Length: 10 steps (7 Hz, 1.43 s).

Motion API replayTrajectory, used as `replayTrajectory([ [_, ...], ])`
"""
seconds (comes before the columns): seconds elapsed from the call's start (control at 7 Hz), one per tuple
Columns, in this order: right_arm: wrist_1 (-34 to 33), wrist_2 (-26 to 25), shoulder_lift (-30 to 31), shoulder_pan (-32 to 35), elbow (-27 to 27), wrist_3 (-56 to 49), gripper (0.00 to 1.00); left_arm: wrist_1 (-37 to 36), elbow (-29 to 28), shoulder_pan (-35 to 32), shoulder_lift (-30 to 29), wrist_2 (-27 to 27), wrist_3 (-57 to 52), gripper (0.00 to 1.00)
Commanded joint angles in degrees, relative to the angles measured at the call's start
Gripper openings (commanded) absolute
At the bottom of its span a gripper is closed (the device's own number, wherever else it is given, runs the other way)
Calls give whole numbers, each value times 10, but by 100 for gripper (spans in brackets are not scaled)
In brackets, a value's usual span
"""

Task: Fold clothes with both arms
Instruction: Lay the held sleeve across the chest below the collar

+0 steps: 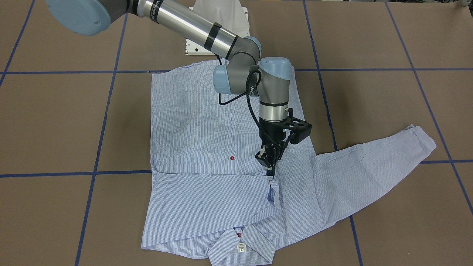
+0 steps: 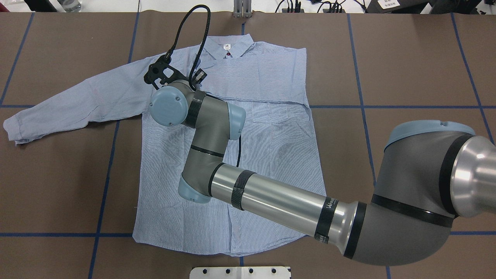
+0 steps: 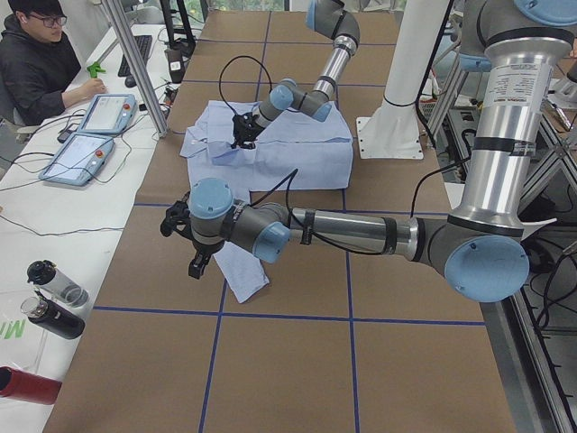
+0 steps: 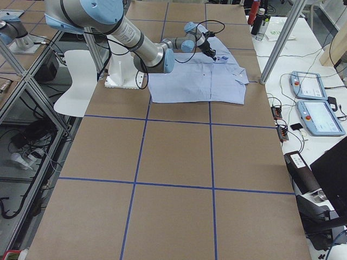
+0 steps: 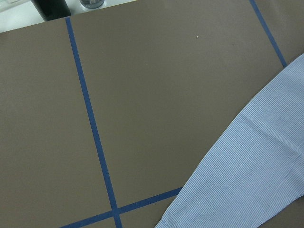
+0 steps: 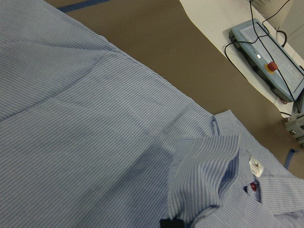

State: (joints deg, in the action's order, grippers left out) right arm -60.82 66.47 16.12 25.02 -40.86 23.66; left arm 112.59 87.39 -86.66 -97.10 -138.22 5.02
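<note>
The light blue striped shirt [image 1: 199,140] [image 2: 271,155] lies flat, front up, with its collar and white label [image 1: 241,247] at the table's far edge. One sleeve is folded across the chest. The other sleeve [image 1: 373,162] [image 5: 256,175] lies stretched out sideways. My right arm [image 2: 271,201] reaches across the shirt, and my right gripper [image 1: 272,170] points down, shut on the folded sleeve's cuff [image 1: 274,188] [image 6: 209,166]. One black fingertip [image 6: 171,222] shows below the raised cuff. My left gripper [image 3: 194,266] hangs above the stretched sleeve's end; I cannot tell whether it is open or shut.
The brown table top carries blue tape lines [image 1: 325,103]. The white pedestal base [image 1: 218,26] stands behind the shirt's hem. A person [image 3: 36,54] sits at a side table with two control pendants [image 3: 108,113] and bottles [image 3: 54,284].
</note>
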Motion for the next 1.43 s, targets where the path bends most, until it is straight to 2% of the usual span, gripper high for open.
replayTrajectory([
  [0.0, -29, -59, 0, -17, -2, -11, 80, 3, -3, 0, 1, 0, 0, 100],
  [0.14, -29, -86, 1, -28, -1, -11, 100, 5, -3, 0, 2, 0, 0, 100],
  [0.57, -26, -79, -4, -18, -18, -6, 100, 5, -2, 0, 0, 1, 0, 100],
  [0.71, -25, -45, -3, 0, -25, 17, 100, 5, -2, 0, 0, 1, 0, 100],
  [0.86, -22, -5, -3, 12, -36, 150, 100, 5, -2, 0, 0, 1, 0, 100],
  [1.0, 9, 48, 11, 30, -62, 267, 100, 5, -1, 0, -2, 1, 1, 100],
  [1.14, 37, 63, 18, 37, -69, 317, 100, 5, -1, 0, -5, 1, 1, 100],
  [1.29, 57, 118, 29, 61, -76, 333, 100, 5, -1, 0, -7, 1, 1, 100],
])
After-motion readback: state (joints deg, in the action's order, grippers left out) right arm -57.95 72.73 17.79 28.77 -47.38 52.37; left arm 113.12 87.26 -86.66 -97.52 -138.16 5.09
